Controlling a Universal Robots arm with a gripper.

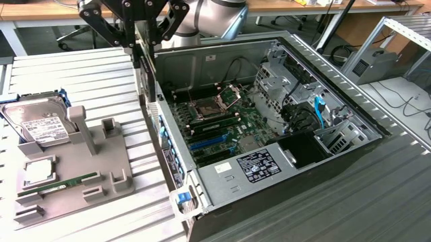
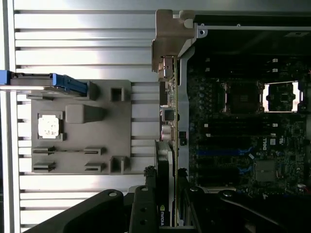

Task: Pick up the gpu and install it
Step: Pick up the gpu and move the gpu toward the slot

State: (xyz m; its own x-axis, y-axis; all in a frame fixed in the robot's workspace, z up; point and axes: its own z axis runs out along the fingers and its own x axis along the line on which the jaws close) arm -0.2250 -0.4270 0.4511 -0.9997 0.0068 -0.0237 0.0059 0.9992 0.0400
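Exterior view. My end effector [image 1: 143,40] grips the gpu [image 1: 143,70], which hangs upright and edge-on over the open computer case [image 1: 202,63], at its wall on the exterior view's left. The motherboard [image 1: 222,126] lies exposed inside. Farther left, a grey fixture [image 1: 101,166] on the table [image 1: 81,70] carries a hard drive [image 1: 40,123] and a RAM stick [image 1: 57,184].

In the exterior view the pincer [image 1: 143,40] is cut off by the frame's upper edge. Its fingers cover the top of the gpu [image 1: 140,70], which hangs edge-on, so neither face can be made out. The print on the hard drive [image 1: 37,123] and on the power supply label [image 1: 259,166] is too small to read. The computer case [image 1: 350,106] loses its near corner at the lower edge. In the wrist view the gpu [image 2: 167,116] shows only its thin edge, one end buried between the pincer's fingers [image 2: 142,208].
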